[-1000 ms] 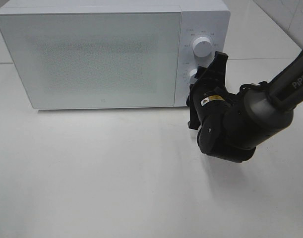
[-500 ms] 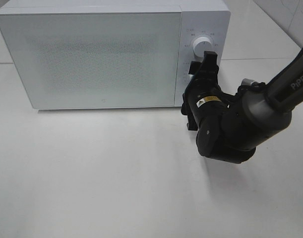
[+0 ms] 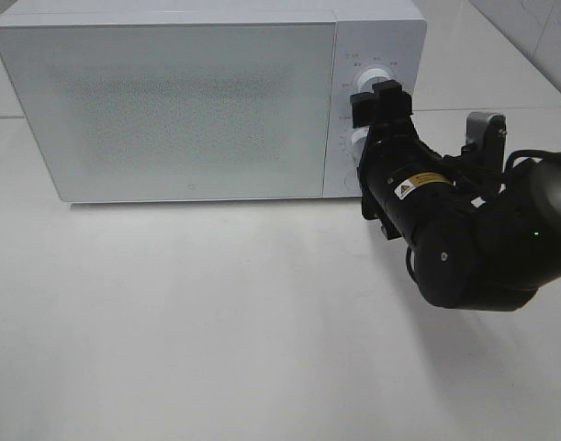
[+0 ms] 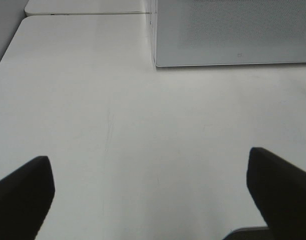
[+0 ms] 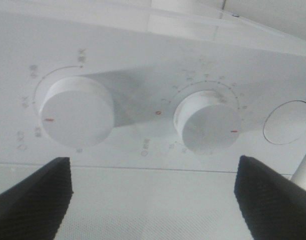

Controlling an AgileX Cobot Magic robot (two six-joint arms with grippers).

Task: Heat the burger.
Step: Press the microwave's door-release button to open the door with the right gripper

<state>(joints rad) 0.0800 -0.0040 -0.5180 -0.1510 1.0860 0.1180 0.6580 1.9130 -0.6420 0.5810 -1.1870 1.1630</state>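
Both gaping, empty: right gripper (image 3: 379, 103) close before microwave dials (image 5: 207, 122), left gripper (image 4: 153, 195) above table (image 4: 92, 75).

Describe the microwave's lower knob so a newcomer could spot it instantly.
Find the white microwave on the table; its control strip runs down the right of the door. The lower knob sits between the upper knob and a flat round button. Only it has a ring of fine tick marks.
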